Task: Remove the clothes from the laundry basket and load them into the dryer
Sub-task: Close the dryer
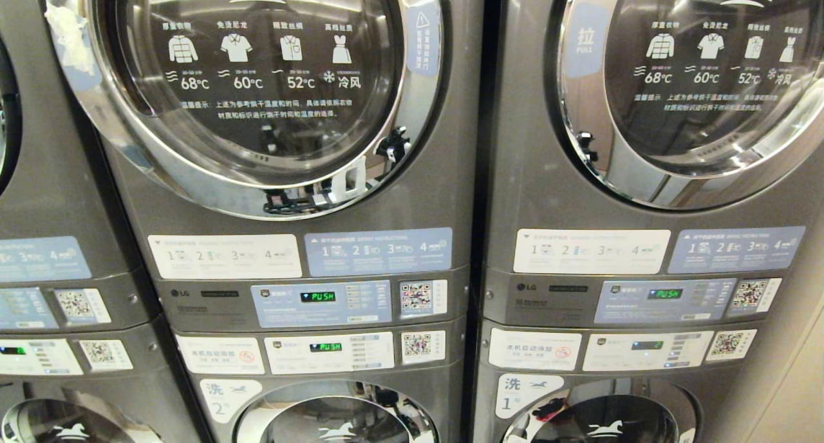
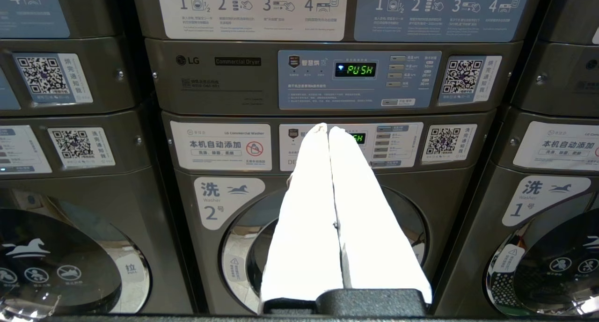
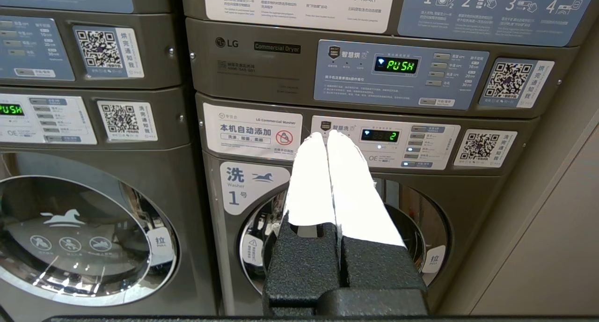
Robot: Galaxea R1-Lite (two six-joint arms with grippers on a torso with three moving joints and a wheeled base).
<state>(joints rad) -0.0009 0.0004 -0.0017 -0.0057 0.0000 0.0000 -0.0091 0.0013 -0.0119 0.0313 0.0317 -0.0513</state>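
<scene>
Dryer (image 1: 290, 172) brushed grey metal, round chrome-rimmed glass door (image 1: 257, 89) closed.

Row of grey stacked machines (image 1: 450, 172) fills the view, set side by side. Beige wall (image 3: 552, 247) just right of the last stack. Chrome door rings (image 1: 412, 127) catch bright overhead light. Green displays (image 1: 318, 296) lit on panels.

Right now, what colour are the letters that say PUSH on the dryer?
Green, glowing on a black display; clearest in the left wrist view.
</scene>
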